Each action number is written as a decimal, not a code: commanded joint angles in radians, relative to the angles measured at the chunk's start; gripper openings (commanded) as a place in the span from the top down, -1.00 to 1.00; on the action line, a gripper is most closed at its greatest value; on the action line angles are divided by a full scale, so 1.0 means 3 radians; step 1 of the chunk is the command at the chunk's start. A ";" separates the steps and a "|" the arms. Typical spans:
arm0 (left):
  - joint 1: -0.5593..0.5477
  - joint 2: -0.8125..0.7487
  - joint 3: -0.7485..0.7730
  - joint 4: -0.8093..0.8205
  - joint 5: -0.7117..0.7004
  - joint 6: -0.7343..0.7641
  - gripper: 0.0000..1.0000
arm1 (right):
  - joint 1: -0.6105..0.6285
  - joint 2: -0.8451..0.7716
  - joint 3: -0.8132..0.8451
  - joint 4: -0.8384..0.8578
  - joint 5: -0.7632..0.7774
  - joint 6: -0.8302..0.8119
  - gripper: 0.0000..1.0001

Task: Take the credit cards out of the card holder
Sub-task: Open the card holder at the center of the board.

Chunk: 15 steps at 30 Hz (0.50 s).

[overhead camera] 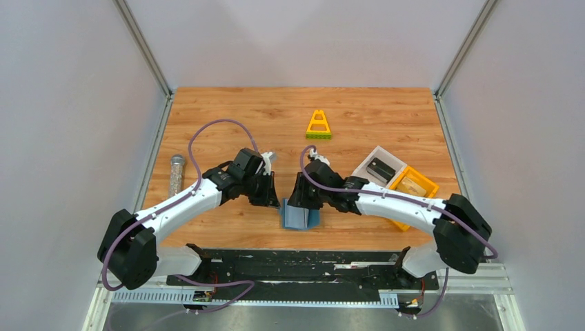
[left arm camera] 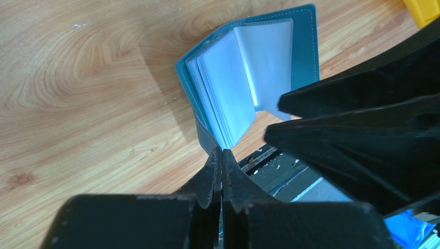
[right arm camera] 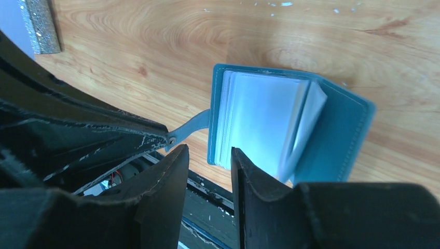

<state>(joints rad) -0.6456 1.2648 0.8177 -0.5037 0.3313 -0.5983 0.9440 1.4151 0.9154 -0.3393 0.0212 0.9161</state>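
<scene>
The slate-blue card holder (overhead camera: 300,218) lies open near the table's front edge, its clear sleeves fanned up (left arm camera: 244,78); it also shows in the right wrist view (right arm camera: 337,135). No card shows in the sleeves. My left gripper (left arm camera: 222,154) is shut on the holder's small tab (right arm camera: 192,126) at its left edge. My right gripper (right arm camera: 207,155) is open and empty, its jaws just in front of the sleeves' near edge. A dark grey-black credit card (overhead camera: 381,167) lies in the white bin (overhead camera: 367,160). A tan card (overhead camera: 412,185) lies in the yellow bin (overhead camera: 426,181).
A yellow triangular frame (overhead camera: 318,125) stands at the back centre. A silver glittery tube (overhead camera: 176,174) lies at the left edge, also in the right wrist view (right arm camera: 39,26). The two bins sit behind the right arm. The black base rail (overhead camera: 303,265) runs along the front.
</scene>
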 commanded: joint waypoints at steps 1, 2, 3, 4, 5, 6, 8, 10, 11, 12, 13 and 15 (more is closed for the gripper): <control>-0.0011 -0.0112 0.0005 0.0128 0.0047 -0.0031 1.00 | 0.0072 0.0230 0.0215 0.0214 -0.0020 0.0004 0.24; -0.0011 -0.0114 0.0005 0.0132 0.0049 -0.0033 1.00 | 0.0077 0.0291 0.0235 0.0170 0.0076 0.0019 0.22; -0.0011 -0.0115 0.0005 0.0130 0.0051 -0.0035 1.00 | 0.0080 0.0347 0.0257 0.0110 0.0133 0.0039 0.20; -0.0011 -0.0118 0.0005 0.0130 0.0054 -0.0033 1.00 | 0.0080 0.0396 0.0271 0.0064 0.0181 0.0039 0.18; -0.0011 -0.0124 0.0005 0.0126 0.0056 -0.0032 1.00 | 0.0084 0.0438 0.0277 0.0020 0.0220 0.0040 0.17; -0.0013 -0.0130 0.0005 0.0123 0.0056 -0.0031 1.00 | 0.0082 0.0471 0.0283 -0.0007 0.0253 0.0043 0.16; -0.0012 -0.0148 0.0000 0.0109 0.0046 -0.0027 1.00 | 0.0085 0.0526 0.0276 -0.0034 0.0289 0.0044 0.12; -0.0012 -0.0165 -0.0007 0.0108 0.0031 -0.0028 1.00 | 0.0085 0.0572 0.0273 -0.0037 0.0301 0.0035 0.04; -0.0011 -0.0171 -0.0010 0.0106 0.0026 -0.0026 1.00 | 0.0086 0.0590 0.0271 -0.0037 0.0304 0.0035 0.03; -0.0015 -0.0174 -0.0010 0.0107 0.0023 -0.0026 1.00 | 0.0086 0.0614 0.0275 -0.0038 0.0300 0.0026 0.02; -0.0013 -0.0168 -0.0010 0.0108 0.0024 -0.0025 1.00 | 0.0085 0.0632 0.0278 -0.0035 0.0295 0.0025 0.02; -0.0011 -0.0159 -0.0010 0.0113 0.0024 -0.0033 1.00 | 0.0083 0.0669 0.0288 -0.0033 0.0277 0.0024 0.00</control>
<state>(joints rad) -0.6456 1.2442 0.8158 -0.4969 0.3332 -0.6006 0.9665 1.5997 0.9588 -0.3569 0.0822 0.9195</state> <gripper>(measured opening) 0.006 0.491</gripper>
